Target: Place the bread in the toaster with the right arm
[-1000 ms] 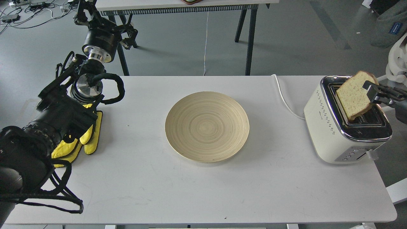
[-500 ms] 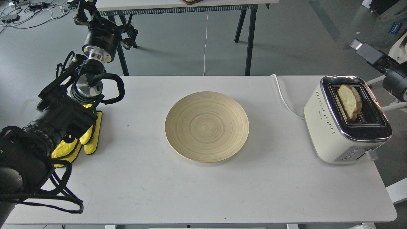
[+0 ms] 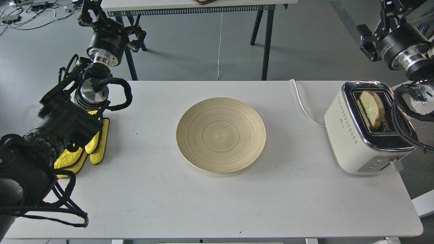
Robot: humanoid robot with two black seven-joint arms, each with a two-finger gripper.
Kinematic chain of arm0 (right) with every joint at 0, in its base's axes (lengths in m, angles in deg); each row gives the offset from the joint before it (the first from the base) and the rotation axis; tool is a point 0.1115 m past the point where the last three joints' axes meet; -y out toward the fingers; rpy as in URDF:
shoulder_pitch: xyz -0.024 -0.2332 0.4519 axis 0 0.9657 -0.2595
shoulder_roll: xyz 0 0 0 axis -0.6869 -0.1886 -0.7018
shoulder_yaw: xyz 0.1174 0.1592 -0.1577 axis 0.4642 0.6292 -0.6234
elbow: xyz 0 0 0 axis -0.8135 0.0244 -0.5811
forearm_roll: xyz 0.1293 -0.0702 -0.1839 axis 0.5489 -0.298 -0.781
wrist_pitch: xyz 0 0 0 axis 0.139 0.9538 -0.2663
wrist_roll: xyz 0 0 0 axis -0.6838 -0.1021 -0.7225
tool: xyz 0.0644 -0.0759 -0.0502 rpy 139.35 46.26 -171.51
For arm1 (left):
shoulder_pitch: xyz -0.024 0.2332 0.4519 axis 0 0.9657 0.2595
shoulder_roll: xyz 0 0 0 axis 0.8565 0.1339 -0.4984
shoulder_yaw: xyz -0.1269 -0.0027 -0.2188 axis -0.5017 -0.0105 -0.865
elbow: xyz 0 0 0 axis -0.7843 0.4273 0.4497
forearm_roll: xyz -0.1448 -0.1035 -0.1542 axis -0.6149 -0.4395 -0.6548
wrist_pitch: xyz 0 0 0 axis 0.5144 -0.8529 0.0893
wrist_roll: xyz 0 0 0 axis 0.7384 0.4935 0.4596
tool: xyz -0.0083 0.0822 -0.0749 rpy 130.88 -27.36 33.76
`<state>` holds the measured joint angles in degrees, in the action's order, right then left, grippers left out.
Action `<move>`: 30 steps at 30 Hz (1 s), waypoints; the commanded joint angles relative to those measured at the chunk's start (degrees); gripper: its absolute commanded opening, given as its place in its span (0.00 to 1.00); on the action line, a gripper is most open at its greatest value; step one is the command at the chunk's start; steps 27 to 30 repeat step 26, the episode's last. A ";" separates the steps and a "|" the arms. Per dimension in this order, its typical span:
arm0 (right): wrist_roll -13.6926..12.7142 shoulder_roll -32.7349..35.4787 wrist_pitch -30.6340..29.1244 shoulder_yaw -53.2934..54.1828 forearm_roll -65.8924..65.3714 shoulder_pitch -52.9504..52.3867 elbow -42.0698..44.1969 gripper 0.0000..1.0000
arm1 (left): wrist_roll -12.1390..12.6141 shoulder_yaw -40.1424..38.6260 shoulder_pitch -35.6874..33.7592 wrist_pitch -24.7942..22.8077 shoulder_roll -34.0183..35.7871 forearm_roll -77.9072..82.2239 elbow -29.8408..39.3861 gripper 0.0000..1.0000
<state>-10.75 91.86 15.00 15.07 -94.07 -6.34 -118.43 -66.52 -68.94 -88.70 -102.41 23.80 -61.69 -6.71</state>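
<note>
The bread [image 3: 372, 108] stands in the slot of the cream-white toaster [image 3: 352, 142] nearer the plate, its upper part sticking out above the chrome rim. The toaster sits at the right end of the white table [image 3: 217, 203]. My right arm is raised behind and above the toaster. Its gripper [image 3: 390, 13] is at the frame's top right, well clear of the bread; its fingers are dark and cut by the top edge. My left gripper [image 3: 93, 15] is at the top left, held above the floor behind the table, fingers wide open.
A round bamboo plate [image 3: 221, 135] lies at the table's middle. A yellow cloth [image 3: 88, 150] lies under my left arm at the left edge. The toaster's white cord [image 3: 303, 105] runs off the back edge. Another table [image 3: 190, 5] stands behind.
One second ago my right gripper held the bread tilted over the toaster. It has let go, the bread has dropped into the slot, and the right arm has pulled up and back.
</note>
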 commanded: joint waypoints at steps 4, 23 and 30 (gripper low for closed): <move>-0.56 -9.03 -7.69 5.90 12.09 0.13 8.90 0.99 | 0.00 0.00 -0.03 0.10 -0.13 0.02 -0.09 1.00; -7.33 -24.25 -20.60 22.35 15.54 -0.39 29.66 0.99 | 0.35 0.00 -0.03 -0.42 0.14 0.02 -0.09 1.00; -6.36 -23.90 -21.05 22.17 15.18 -0.92 29.65 0.99 | 0.53 0.00 -0.11 -0.51 0.22 0.02 0.00 1.00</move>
